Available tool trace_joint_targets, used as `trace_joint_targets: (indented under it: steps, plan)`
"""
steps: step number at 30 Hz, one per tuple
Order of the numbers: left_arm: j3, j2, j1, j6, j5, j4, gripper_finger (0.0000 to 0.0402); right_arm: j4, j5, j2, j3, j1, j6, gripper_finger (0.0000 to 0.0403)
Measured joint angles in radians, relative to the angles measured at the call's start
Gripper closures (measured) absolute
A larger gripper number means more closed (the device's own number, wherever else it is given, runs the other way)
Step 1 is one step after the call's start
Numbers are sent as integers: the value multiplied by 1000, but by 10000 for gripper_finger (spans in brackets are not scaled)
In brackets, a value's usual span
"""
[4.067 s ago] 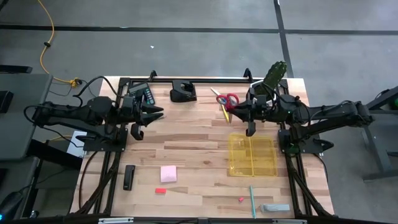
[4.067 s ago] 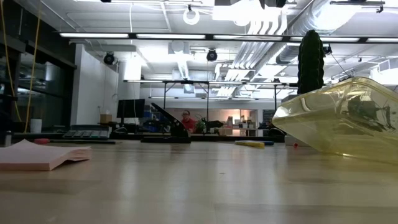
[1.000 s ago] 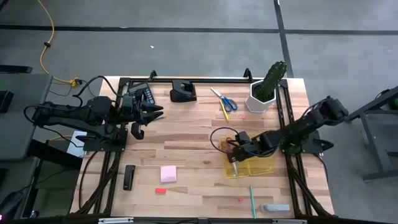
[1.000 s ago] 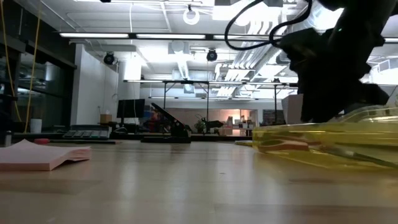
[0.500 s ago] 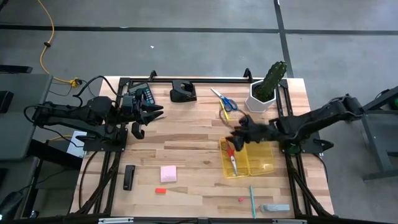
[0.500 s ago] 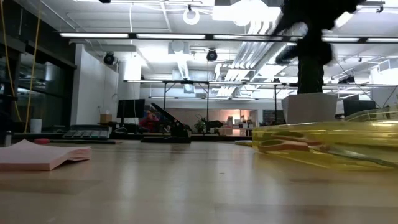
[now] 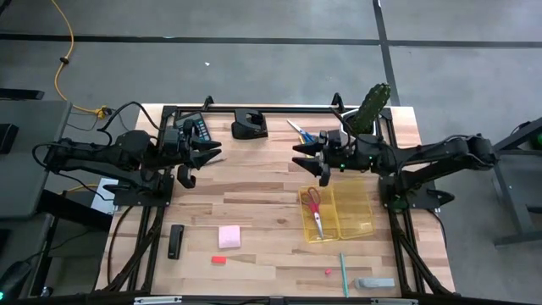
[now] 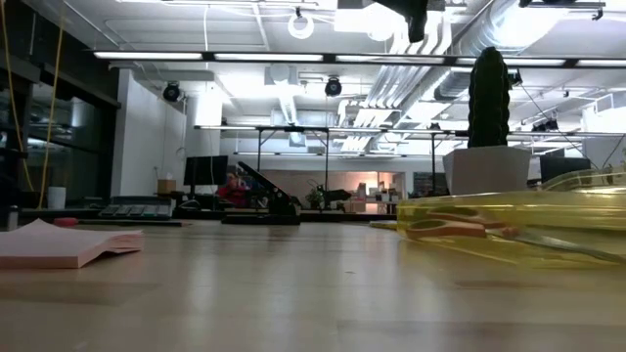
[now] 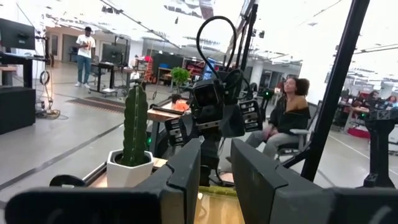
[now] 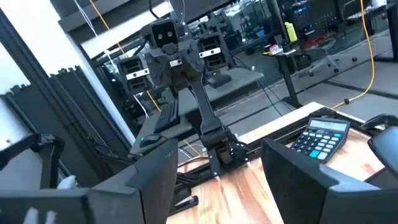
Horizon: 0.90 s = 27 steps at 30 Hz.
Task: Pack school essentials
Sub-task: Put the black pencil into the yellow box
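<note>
High view: I read the right gripper [image 7: 323,169] fingers partly open and empty, above the bench [image 7: 254,195] behind the yellow tray [image 7: 356,212]. Red-handled scissors [image 7: 314,208] lie in the tray's left compartment. Left gripper [image 7: 200,157] fingers stand narrowly parted, holding nothing.

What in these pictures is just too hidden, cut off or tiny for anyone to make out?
- Blue-handled scissors, high view: the right gripper and its arm cover part of them.
- Grey thing at the table's near edge, high view: too small to identify.
- Red-handled scissors, low view: blurred behind the yellow tray's wall.
- Tiny red bits, high view: too small to name.
</note>
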Motion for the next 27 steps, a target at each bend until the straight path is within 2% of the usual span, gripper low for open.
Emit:
trace_joint_targets:
  steps: [19, 21, 23, 27]
  plan:
    - [8, 10, 1, 6, -12, -23, 321, 0, -1, 1, 0, 0, -8, 180]
    - [51, 46, 4, -23, -68, -125, 315, 0, -1, 1, 0, 0, -9, 180]
    - [110, 93, 25, -29, -115, -295, 304, 0, -1, 1, 0, 0, -10, 180]
    - [239, 221, 126, -116, -134, -643, 270, 0, 5, 1, 0, 0, -11, 180]
